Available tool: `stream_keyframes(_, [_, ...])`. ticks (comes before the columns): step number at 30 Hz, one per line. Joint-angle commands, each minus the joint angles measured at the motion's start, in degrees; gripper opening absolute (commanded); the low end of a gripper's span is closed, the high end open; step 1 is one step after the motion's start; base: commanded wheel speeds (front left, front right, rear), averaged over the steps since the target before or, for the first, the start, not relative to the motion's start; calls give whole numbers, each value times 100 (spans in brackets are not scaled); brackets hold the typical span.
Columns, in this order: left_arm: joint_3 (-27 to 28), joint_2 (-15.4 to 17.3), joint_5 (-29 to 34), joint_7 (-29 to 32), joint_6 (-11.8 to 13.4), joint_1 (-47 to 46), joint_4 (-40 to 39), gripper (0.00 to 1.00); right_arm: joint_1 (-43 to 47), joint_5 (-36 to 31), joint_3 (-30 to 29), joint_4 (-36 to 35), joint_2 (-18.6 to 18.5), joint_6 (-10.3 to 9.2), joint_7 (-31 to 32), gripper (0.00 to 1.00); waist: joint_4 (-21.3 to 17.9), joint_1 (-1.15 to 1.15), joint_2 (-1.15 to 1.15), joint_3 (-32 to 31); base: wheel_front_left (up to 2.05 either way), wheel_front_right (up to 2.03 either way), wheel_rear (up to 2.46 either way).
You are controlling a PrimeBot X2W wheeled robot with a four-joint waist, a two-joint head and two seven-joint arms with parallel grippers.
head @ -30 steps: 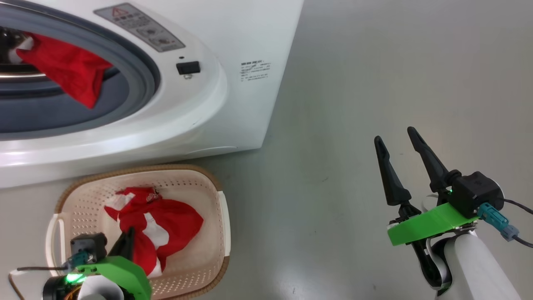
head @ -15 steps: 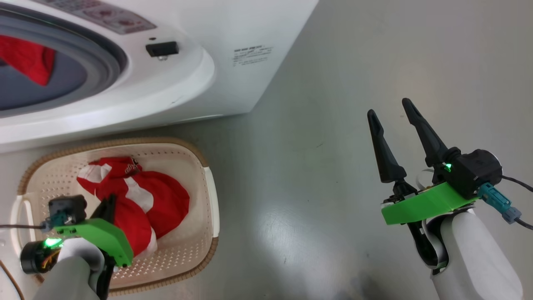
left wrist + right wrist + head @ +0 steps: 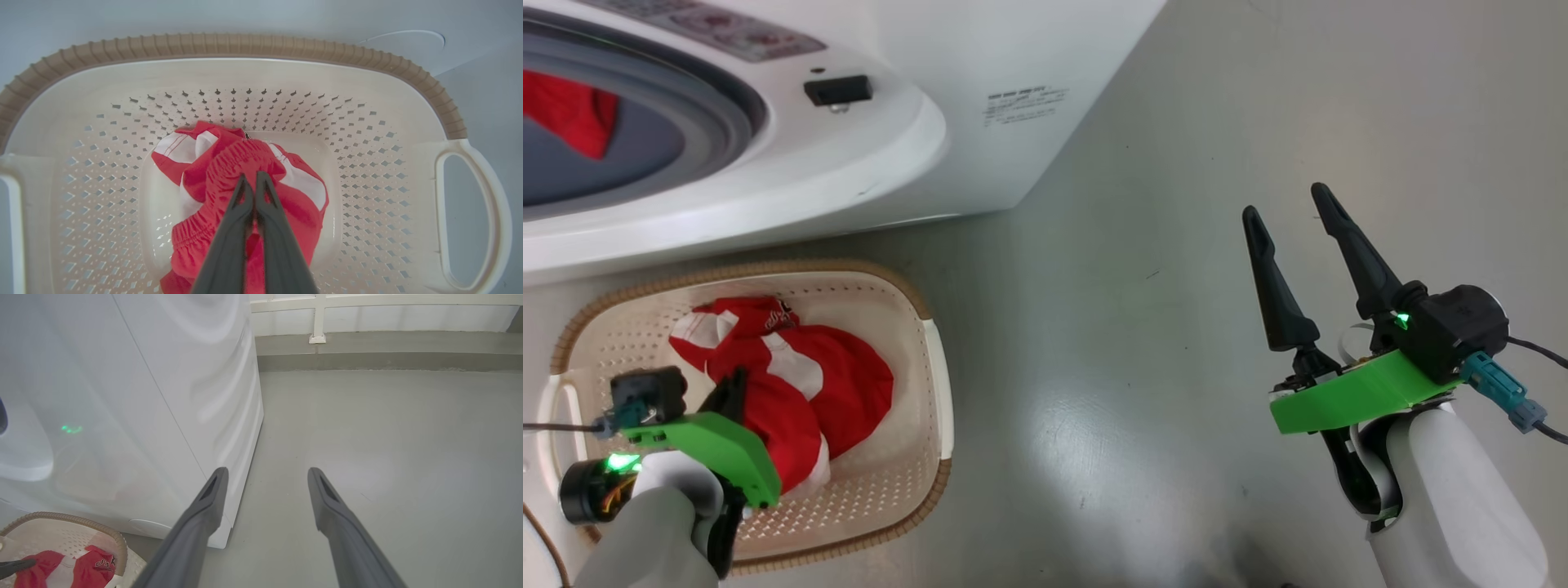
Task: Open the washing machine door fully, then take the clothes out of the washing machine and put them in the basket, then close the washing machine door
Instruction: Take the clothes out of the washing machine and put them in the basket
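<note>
The step in hand is the putting of clothes into the basket (image 3: 229,43). The left pincer (image 3: 254,181) stands over the basket at the lower left of the head view, its two fingers pressed together. In the left wrist view their tips sit in the gathered waistband of a red garment with white parts (image 3: 229,163), and it seems they pinch this fabric. The garment rests mostly on the basket bottom, in the middle.

The right pincer (image 3: 1285,202) is at the right of the head view, spread wide, holding nothing and touching nothing, above the bare grey floor (image 3: 1143,367).

The washing machine (image 3: 866,163) fills the upper left. In its opening, inside the grey gasket (image 3: 719,122), a second red piece (image 3: 568,114) hangs.

I think the next move is to let the fingers part so the garment drops free, then lift straight up so the cloth does not come along. After that the arm must go to the drum for the other piece, and the door comes last.
</note>
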Motion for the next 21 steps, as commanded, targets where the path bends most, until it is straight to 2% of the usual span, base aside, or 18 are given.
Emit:
stream_keyframes(1, [71,219,-90,-36,3,35,-10,100,24,9,107,-130,8,36,-37,100,18,0,0,-26,0,0,0])
stream_keyframes(11, [-15,215,-409,-36,3,167,-136,100,76,-15,65,-38,8,36,-37,100,115,0,0,-283,0,0,0])
stream_keyframes(21, [81,179,-619,-36,3,615,-544,100,269,-47,9,126,8,36,-37,100,284,0,0,-865,0,0,0])
